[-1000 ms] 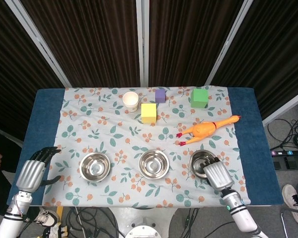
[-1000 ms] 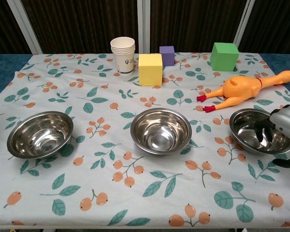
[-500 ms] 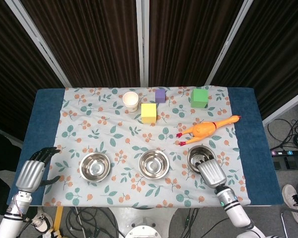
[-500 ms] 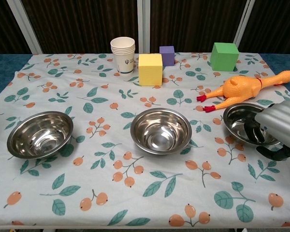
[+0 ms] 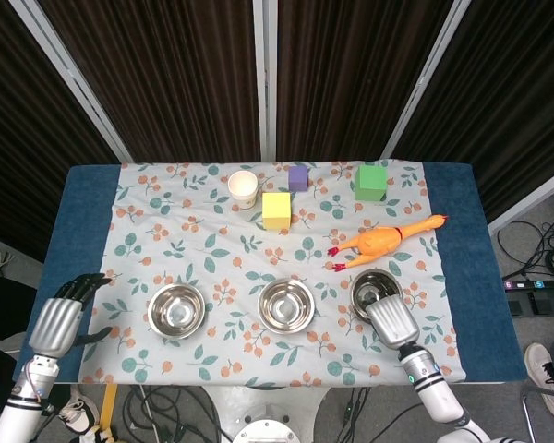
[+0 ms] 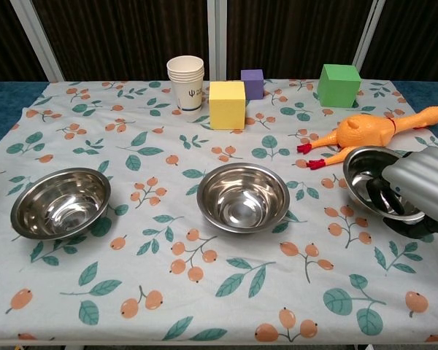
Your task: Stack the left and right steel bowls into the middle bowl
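Three steel bowls stand in a row near the table's front edge. The left bowl [image 5: 176, 308] [image 6: 60, 202] and the middle bowl [image 5: 286, 305] [image 6: 243, 195] lie flat on the floral cloth. My right hand [image 5: 391, 321] [image 6: 416, 193] grips the near rim of the right bowl [image 5: 377, 288] [image 6: 372, 179], with fingers inside it and the thumb underneath. That bowl is tilted and slightly raised off the cloth. My left hand [image 5: 63, 318] hovers open at the table's left edge, left of the left bowl and holding nothing. It is outside the chest view.
An orange rubber chicken [image 5: 383, 242] [image 6: 365, 135] lies just behind the right bowl. Farther back stand a yellow cube [image 5: 276, 209] [image 6: 227, 104], a purple cube [image 5: 298, 177], a green cube [image 5: 370, 182] and stacked paper cups [image 5: 243, 187] [image 6: 185, 82].
My right hand has closed on the right bowl's rim. The bowl has slid a little to the left and has tipped up off the cloth. The left hand has stayed put.
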{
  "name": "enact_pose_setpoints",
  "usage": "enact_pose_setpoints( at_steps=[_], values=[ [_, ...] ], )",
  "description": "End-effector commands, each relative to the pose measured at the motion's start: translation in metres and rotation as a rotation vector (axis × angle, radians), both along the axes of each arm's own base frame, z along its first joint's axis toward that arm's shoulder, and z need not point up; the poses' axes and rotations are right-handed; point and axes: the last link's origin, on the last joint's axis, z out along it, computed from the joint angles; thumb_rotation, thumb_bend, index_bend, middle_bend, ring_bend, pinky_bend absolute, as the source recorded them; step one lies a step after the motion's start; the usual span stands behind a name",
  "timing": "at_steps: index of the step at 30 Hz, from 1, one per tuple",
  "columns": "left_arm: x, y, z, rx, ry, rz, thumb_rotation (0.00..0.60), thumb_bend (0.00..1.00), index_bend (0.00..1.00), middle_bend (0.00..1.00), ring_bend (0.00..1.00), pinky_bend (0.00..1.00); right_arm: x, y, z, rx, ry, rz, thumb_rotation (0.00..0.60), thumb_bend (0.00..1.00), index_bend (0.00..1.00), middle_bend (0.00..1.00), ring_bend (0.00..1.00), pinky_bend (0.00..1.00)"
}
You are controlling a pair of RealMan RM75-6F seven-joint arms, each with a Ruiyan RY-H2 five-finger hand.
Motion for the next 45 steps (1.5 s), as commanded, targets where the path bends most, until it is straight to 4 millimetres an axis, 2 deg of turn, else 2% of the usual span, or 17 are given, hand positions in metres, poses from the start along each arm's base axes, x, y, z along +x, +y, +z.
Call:
enact_pose_setpoints(
  at_steps=[1,5,10,15,20,26,27,29,31,33,40,43,45],
  values=[
    [0.001,0.001,0.0,0.002,-0.002,-0.001,0.6,0.06,0.25,0.28,0.18,0.24,0.013,-0.001,0.005,-0.011,-0.02,0.048,0.6,0.41,0.69,0.63,0.45,0.34],
    [0.002,0.003,0.002,0.013,-0.008,-0.002,0.6,0.06,0.25,0.28,0.18,0.24,0.037,-0.005,0.01,-0.017,-0.046,0.119,0.6,0.41,0.7,0.64,0.45,0.33],
    [0.002,0.005,0.007,0.03,-0.009,0.001,0.6,0.06,0.25,0.28,0.18,0.24,0.076,-0.014,0.006,-0.002,-0.08,0.219,0.6,0.41,0.7,0.64,0.45,0.33],
    [-0.002,0.004,0.01,0.039,-0.012,0.013,0.6,0.06,0.25,0.28,0.18,0.24,0.105,-0.022,-0.01,0.059,-0.108,0.257,0.6,0.41,0.7,0.64,0.45,0.34],
    [-0.005,0.005,0.013,0.05,-0.012,0.023,0.6,0.06,0.25,0.28,0.18,0.24,0.122,-0.019,-0.026,0.11,-0.115,0.288,0.6,0.41,0.7,0.64,0.45,0.33],
    [-0.013,0.006,0.014,0.054,-0.013,0.048,0.6,0.06,0.25,0.28,0.18,0.24,0.133,-0.014,-0.039,0.143,-0.113,0.303,0.6,0.38,0.7,0.64,0.45,0.33],
    [-0.014,0.005,0.014,0.053,-0.013,0.052,0.6,0.06,0.25,0.28,0.18,0.24,0.134,-0.014,-0.041,0.151,-0.109,0.303,0.6,0.35,0.69,0.63,0.45,0.33],
    [-0.016,0.005,0.014,0.051,-0.011,0.055,0.6,0.06,0.25,0.28,0.18,0.24,0.134,-0.013,-0.043,0.167,-0.103,0.304,0.6,0.18,0.63,0.6,0.44,0.33],
    [-0.017,0.005,0.015,0.05,-0.01,0.057,0.6,0.06,0.25,0.28,0.18,0.24,0.133,-0.014,-0.045,0.191,-0.1,0.293,0.6,0.07,0.57,0.57,0.43,0.33],
    [-0.018,0.005,0.015,0.05,-0.009,0.059,0.6,0.06,0.25,0.28,0.18,0.24,0.132,-0.016,-0.046,0.21,-0.088,0.283,0.6,0.02,0.5,0.52,0.39,0.31],
    [-0.021,0.006,0.014,0.05,-0.01,0.066,0.6,0.06,0.25,0.28,0.18,0.24,0.13,-0.018,-0.042,0.213,-0.062,0.283,0.6,0.0,0.34,0.35,0.21,0.2],
    [-0.019,0.007,0.014,0.052,-0.012,0.059,0.6,0.06,0.25,0.28,0.18,0.24,0.13,-0.017,-0.032,0.2,-0.065,0.279,0.6,0.0,0.31,0.32,0.19,0.18],
    [-0.017,0.007,0.015,0.055,-0.012,0.051,0.6,0.06,0.25,0.28,0.18,0.24,0.131,-0.015,-0.018,0.179,-0.078,0.275,0.6,0.0,0.31,0.32,0.18,0.18]
  ],
)
